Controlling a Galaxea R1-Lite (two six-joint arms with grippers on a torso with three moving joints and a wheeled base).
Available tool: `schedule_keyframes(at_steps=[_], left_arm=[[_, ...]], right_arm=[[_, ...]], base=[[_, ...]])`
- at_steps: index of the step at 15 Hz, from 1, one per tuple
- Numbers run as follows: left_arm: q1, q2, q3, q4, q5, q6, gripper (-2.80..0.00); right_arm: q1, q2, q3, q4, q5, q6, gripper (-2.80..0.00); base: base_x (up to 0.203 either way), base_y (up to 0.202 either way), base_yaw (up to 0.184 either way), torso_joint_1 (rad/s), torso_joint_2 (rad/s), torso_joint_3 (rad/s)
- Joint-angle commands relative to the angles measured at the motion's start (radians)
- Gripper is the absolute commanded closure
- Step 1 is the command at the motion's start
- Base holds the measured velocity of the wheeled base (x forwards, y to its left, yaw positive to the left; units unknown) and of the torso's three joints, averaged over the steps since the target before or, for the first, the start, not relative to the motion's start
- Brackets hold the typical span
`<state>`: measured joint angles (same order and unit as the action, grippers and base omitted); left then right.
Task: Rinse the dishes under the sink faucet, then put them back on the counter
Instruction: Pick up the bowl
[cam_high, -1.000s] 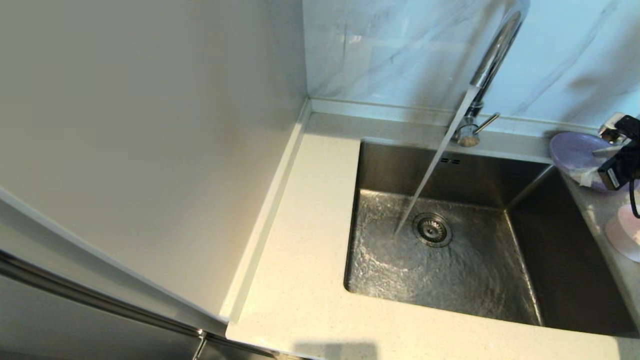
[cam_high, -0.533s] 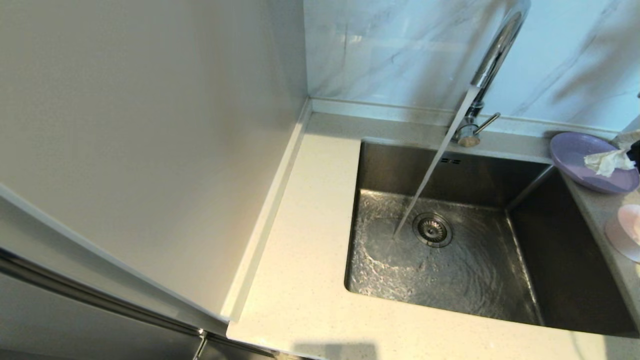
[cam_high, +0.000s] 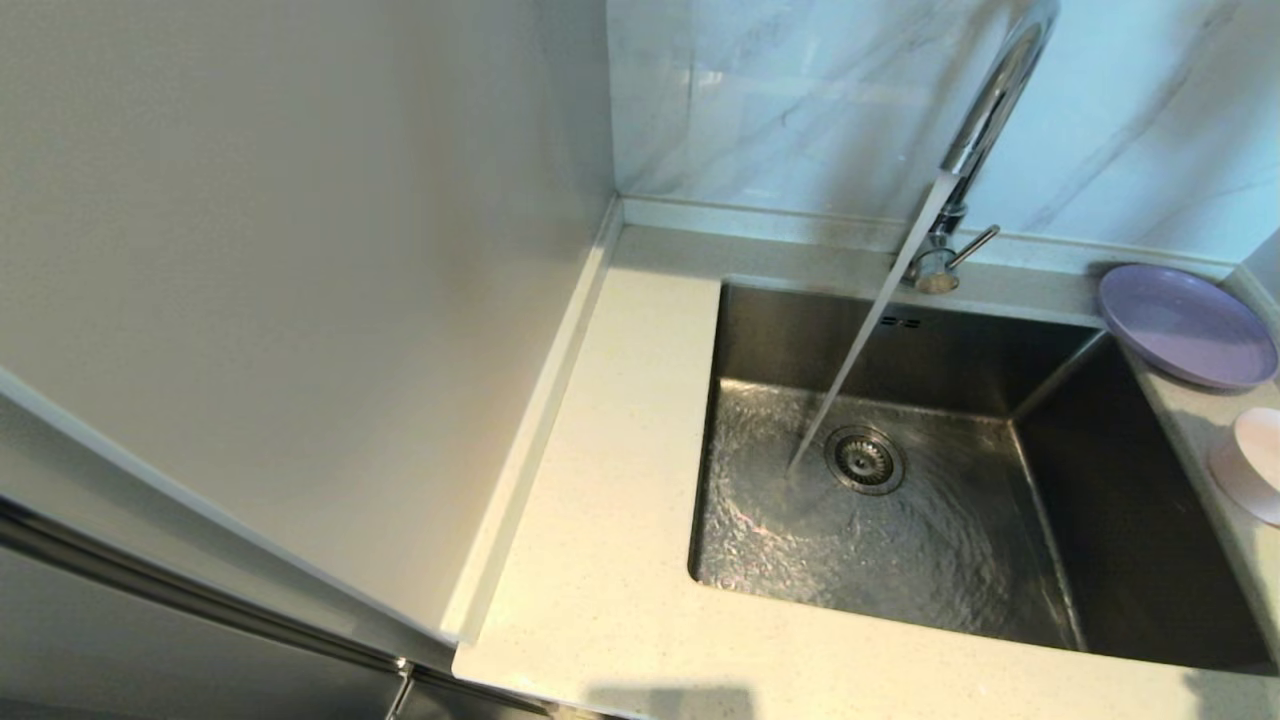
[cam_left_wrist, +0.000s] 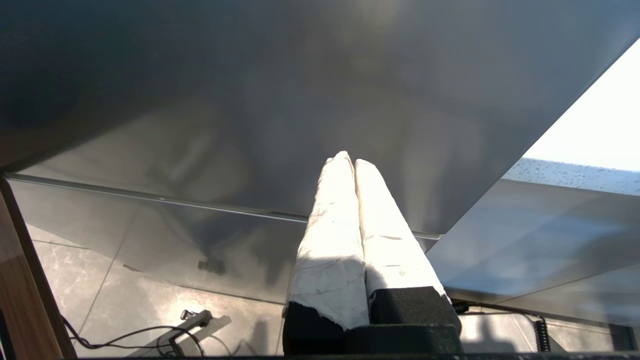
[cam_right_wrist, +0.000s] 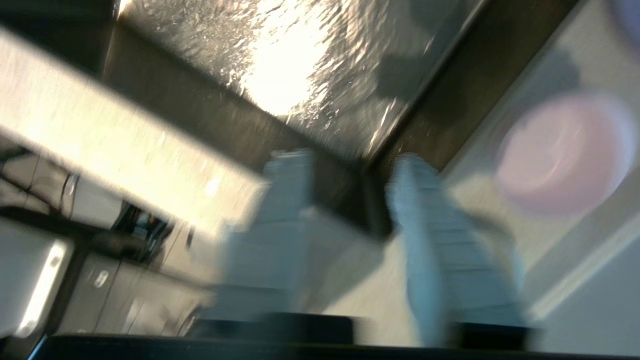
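Note:
The lavender plate (cam_high: 1185, 325) lies on the counter (cam_high: 600, 520) at the far right corner of the basin (cam_high: 1100, 500). The pink bowl (cam_high: 1250, 465) stands just in front of it, at the edge of the head view. Water runs from the sink faucet (cam_high: 985, 110) down beside the drain (cam_high: 865, 460). Neither arm shows in the head view. In the right wrist view my right gripper (cam_right_wrist: 352, 162) is open and empty, above the basin's near right corner, with the pink bowl (cam_right_wrist: 565, 155) beside it. My left gripper (cam_left_wrist: 350, 160) is shut and parked low beside a steel panel.
A tall cabinet side (cam_high: 300, 300) walls off the counter on the left. Marbled wall tiles (cam_high: 780, 100) rise behind the faucet. The faucet's thin lever (cam_high: 975, 245) sticks out to the right of its base.
My right gripper was over the lavender plate a second ago and has drawn back out of the head view to the right. The plate now lies uncovered and has not moved.

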<state>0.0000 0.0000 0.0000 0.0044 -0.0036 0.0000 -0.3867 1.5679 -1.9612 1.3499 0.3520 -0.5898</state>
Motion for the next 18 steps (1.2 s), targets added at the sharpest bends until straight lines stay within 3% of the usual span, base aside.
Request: schedule_keyframes(at_steps=[1,4,6,9,12,15,16,18], left_arm=[[0.0,0.0,0.0,0.0,0.0,0.0,0.0],[0.0,0.0,0.0,0.0,0.001,0.0,0.0],[0.0,0.0,0.0,0.0,-0.001,0.0,0.0],[0.0,0.0,0.0,0.0,0.001,0.0,0.0],[0.0,0.0,0.0,0.0,0.001,0.0,0.0],[0.0,0.0,0.0,0.0,0.001,0.0,0.0],[0.0,0.0,0.0,0.0,0.001,0.0,0.0],[0.0,0.0,0.0,0.0,0.001,0.0,0.0]], right_arm=[[0.017,-0.073,-0.007,0.127,-0.034,0.001,0.0],[0.016,-0.084,-0.009,0.18,-0.091,0.098,0.0],[0.018,-0.067,-0.008,0.143,-0.253,0.173,0.0],[0.085,0.011,0.058,-0.078,-0.497,0.441,0.0],[0.094,0.049,0.214,-0.301,-0.537,0.48,0.0],[0.064,0.077,0.327,-0.455,-0.545,0.454,0.0],[0.061,0.085,0.329,-0.459,-0.545,0.451,-2.8],[0.051,0.115,0.32,-0.462,-0.545,0.435,-2.8]], base=[[0.0,0.0,0.0,0.0,0.0,0.0],[0.0,0.0,0.0,0.0,0.0,0.0],[0.0,0.0,0.0,0.0,0.0,0.0],[0.0,0.0,0.0,0.0,0.0,0.0],[0.0,0.0,0.0,0.0,0.0,0.0],[0.0,0.0,0.0,0.0,0.0,0.0],[0.0,0.0,0.0,0.0,0.0,0.0],[0.0,0.0,0.0,0.0,0.0,0.0]])
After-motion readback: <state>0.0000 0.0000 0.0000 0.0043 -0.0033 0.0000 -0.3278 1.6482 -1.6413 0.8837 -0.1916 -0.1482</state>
